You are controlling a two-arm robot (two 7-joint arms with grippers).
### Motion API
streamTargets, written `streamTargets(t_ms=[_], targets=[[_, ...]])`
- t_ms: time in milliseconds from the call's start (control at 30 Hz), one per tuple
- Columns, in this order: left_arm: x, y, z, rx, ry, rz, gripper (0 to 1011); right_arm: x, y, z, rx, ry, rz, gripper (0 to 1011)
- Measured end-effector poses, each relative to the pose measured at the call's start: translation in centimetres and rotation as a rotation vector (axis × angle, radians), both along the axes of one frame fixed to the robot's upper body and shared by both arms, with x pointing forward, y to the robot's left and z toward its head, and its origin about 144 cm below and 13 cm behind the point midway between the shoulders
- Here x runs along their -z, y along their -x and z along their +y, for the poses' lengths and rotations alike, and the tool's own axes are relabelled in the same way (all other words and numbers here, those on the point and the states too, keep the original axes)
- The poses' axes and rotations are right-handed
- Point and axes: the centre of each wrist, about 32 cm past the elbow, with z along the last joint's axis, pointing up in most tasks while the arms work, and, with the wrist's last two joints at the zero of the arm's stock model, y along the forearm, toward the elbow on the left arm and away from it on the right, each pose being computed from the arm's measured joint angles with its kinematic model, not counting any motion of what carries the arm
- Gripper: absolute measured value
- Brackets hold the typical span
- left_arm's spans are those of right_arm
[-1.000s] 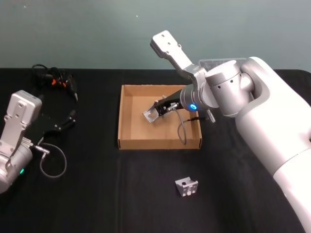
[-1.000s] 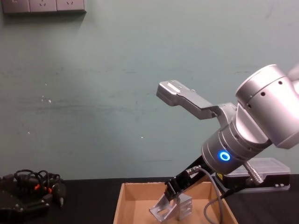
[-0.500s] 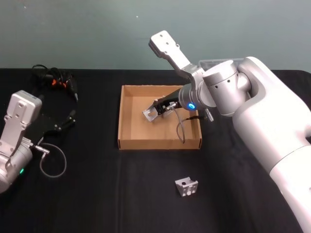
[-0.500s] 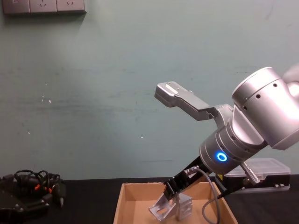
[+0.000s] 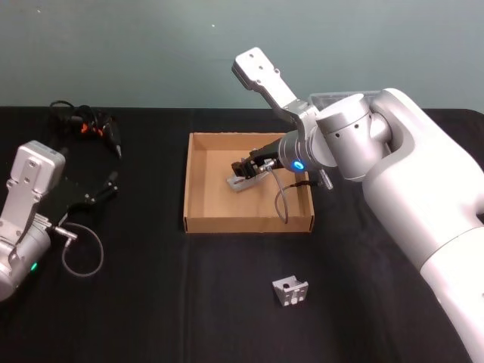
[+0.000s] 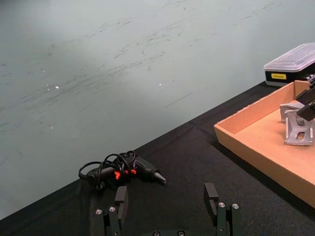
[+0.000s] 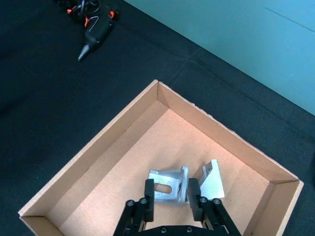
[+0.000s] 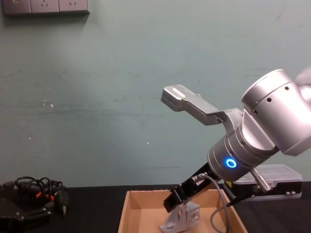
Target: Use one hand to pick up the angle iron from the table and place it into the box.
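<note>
Right gripper (image 5: 243,167) reaches over the right wall into the box (image 5: 249,224), and its fingers (image 7: 149,197) stand apart, one at each side of the angle iron (image 5: 239,182). The angle iron lies on the box floor, a little left of centre, clear of all four walls. Whether the fingertips touch its sides cannot be told, but in the chest view the claw sits just above the part rather than lifting it.

A second angle iron (image 7: 212,181) stands just beside the first on the floor. Bare cardboard stays open toward the left wall and the near wall. A grey cable (image 5: 280,203) from the right arm hangs inside the box close to the near wall.

A third angle iron (image 5: 290,292) rests on the table (image 5: 151,302), well apart from the near wall of the box, with open black surface all round it.

Left gripper (image 6: 167,214) is parked at the table's left edge, fingers spread wide. A glue gun (image 6: 145,169) lies beyond it near the far edge, and a black case (image 6: 290,66) sits behind the box.
</note>
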Motion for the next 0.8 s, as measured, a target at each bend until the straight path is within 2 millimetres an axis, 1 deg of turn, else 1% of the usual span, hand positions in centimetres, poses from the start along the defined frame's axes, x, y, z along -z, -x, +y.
streamTargets(t_ms=[33, 67, 100, 167, 200, 233, 267, 300, 433, 533, 567, 600, 633, 700, 800], targets=[[0.0, 0.0, 0.0, 0.000, 0.000, 0.000, 1011, 0.0, 0.0, 0.0, 0.000, 0.000, 0.000, 430], [0.0, 0.0, 0.0, 0.000, 0.000, 0.000, 1011, 0.0, 0.0, 0.0, 0.000, 0.000, 0.000, 478], [0.0, 0.0, 0.0, 0.000, 0.000, 0.000, 1011, 0.0, 0.0, 0.0, 0.000, 0.000, 0.000, 478], [0.0, 0.0, 0.0, 0.000, 0.000, 0.000, 1011, 0.0, 0.0, 0.0, 0.000, 0.000, 0.001, 561], [0.0, 0.0, 0.0, 0.000, 0.000, 0.000, 1011, 0.0, 0.0, 0.0, 0.000, 0.000, 0.001, 620], [0.0, 0.0, 0.0, 0.000, 0.000, 0.000, 1012, 0.0, 0.0, 0.0, 0.000, -0.001, 0.001, 629], [0.0, 0.0, 0.0, 0.000, 0.000, 0.000, 1011, 0.0, 0.0, 0.0, 0.000, -0.001, 0.001, 659], [0.0, 0.0, 0.0, 0.000, 0.000, 0.000, 1011, 0.0, 0.0, 0.0, 0.000, -0.001, 0.001, 715], [0.0, 0.0, 0.0, 0.000, 0.000, 0.000, 1011, 0.0, 0.0, 0.0, 0.000, -0.001, 0.002, 835], [0.0, 0.0, 0.0, 0.000, 0.000, 0.000, 1011, 0.0, 0.0, 0.0, 0.000, -0.001, 0.002, 899], [0.0, 0.0, 0.0, 0.000, 0.000, 0.000, 1011, 0.0, 0.0, 0.0, 0.000, -0.001, 0.002, 944], [0.0, 0.0, 0.0, 0.000, 0.000, 0.000, 1011, 0.0, 0.0, 0.0, 0.000, -0.001, 0.002, 944], [0.0, 0.0, 0.0, 0.000, 0.000, 0.000, 1011, 0.0, 0.0, 0.0, -0.001, -0.002, 0.002, 980], [0.0, 0.0, 0.0, 0.000, 0.000, 0.000, 1011, -0.2, 0.3, -0.1, -0.005, -0.001, -0.006, 1004], [0.0, 0.0, 0.0, 0.000, 0.000, 0.000, 1011, -0.7, 1.2, -0.3, -0.020, 0.001, -0.030, 1004]])
